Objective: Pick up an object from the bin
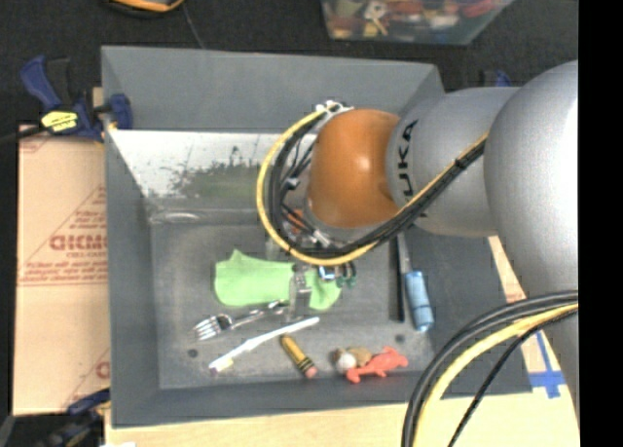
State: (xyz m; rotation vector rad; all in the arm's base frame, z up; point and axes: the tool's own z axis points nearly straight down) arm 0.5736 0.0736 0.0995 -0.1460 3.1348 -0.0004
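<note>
Green cloth (245, 279) in the bin (175, 270) beneath the gripper (304, 289), grip state unclear; "KUKA" on the arm (467, 172).

Pincer (305, 289) low over the right end of a crumpled green soft piece (248, 279), mid-floor of the grey bin (131, 270). Just below it lie a metal fork (229, 322), a white stick (261, 342) and a crayon (299, 355). Nearer the right wall: red toy figure (382, 364), blue marker (419, 301).

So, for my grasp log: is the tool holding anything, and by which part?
Cannot be told. The tool is down at the right end of the green soft piece, but whether it grips it is hidden.
</note>
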